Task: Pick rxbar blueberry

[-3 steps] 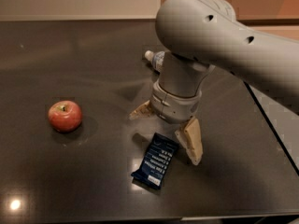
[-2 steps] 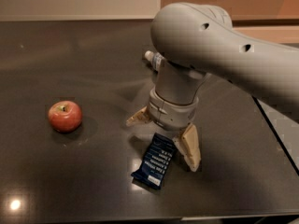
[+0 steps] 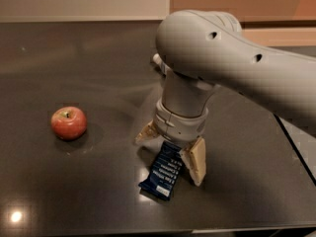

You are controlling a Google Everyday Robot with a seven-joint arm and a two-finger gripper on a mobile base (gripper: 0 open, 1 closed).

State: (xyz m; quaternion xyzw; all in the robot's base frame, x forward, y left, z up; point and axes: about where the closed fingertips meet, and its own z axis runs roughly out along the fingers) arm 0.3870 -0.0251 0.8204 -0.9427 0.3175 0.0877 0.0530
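1. Camera view: The dark table (image 3: 74,58) lay broad and bare across the left and upper parts of the frame. Its front edge ran along the bottom and a right edge cut down the far right. An apple (image 3: 68,123) sat alone at middle left, well apart from everything else.
2. The rxbar blueberry (image 3: 162,176) lay flat at lower centre, tilted, its near end not far from the front edge. Open table remained on its left.
3. Against the frame a second earlier, the grey arm (image 3: 222,58) had swung further left and sat lower in the upper right. The gripper (image 3: 168,158) had sunk closer to the bar. Bar and apple had kept their places.
4. The gripper stood at centre, pointing down, with its two tan fingers (image 3: 195,164) spread wide and straddling the bar's far end, one on each side. It gripped nothing. The right finger stood just beside the wrapper's edge, and whether it touched could not be told.
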